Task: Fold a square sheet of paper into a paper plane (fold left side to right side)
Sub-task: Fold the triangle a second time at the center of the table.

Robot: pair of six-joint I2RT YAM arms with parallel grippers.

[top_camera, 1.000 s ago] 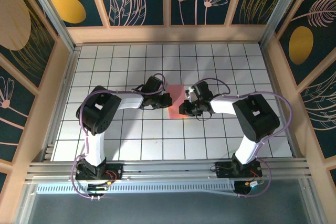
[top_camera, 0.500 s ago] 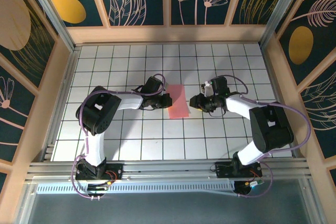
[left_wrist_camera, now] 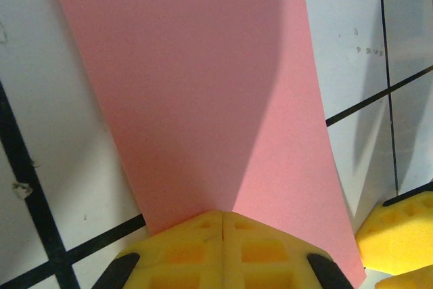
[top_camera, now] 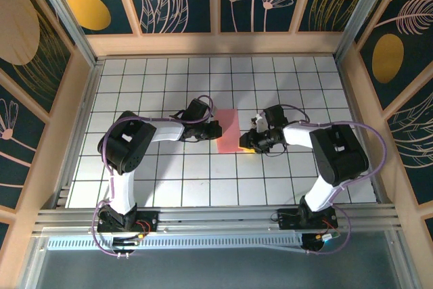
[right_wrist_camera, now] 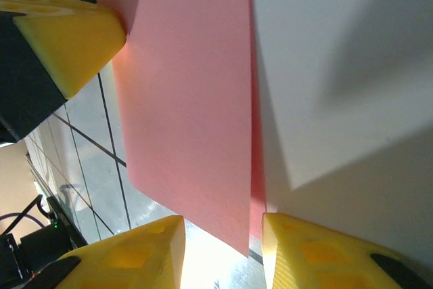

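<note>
Pinning the left edge of the pink paper (top_camera: 228, 130) is the left gripper (top_camera: 215, 128), fingers closed tight together and pressed down on the sheet, just as they were a second ago.

Item: pink paper, mid-table (top_camera: 169, 187), lying flat as a narrow strip running near to far, between the two grippers. Position unchanged over the last second. In the right wrist view a thin sliver of the lower layer shows past the top layer along the right edge, so the halves look slightly out of line.

Item: right gripper (top_camera: 248, 144). A second ago it sat on the paper's near right part. Half a second ago it had drawn off to the right, clear of the sheet. It is now back at the near right corner, jaws narrowly apart with that corner between them, nothing clamped.

Reading: the left-to-right fold appears made. The return suggests a crease pass or a corner pick-up comes next. Most folds are still to do.
</note>
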